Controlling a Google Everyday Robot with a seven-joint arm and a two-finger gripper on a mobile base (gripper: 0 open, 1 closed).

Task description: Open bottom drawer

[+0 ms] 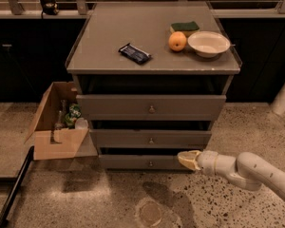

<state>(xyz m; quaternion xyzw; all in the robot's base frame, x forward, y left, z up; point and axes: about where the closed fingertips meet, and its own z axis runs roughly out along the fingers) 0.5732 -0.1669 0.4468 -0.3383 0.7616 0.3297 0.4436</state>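
The grey cabinet has three drawer fronts. The bottom drawer [133, 162] is the slimmest, lowest front, with a small round metal knob [150, 164] at its centre. It sits almost flush under the middle drawer [150, 138]. My gripper [186, 158] comes in from the lower right on a white arm. Its cream tip is at the right end of the bottom drawer front, to the right of the knob and apart from it.
The top drawer [151, 107] is the widest front. On the cabinet top lie a dark snack bar [135, 53], an orange [177, 41], a green sponge [185, 26] and a white bowl [208, 43]. A cardboard box [54, 122] of cans and bottles stands on the floor at left.
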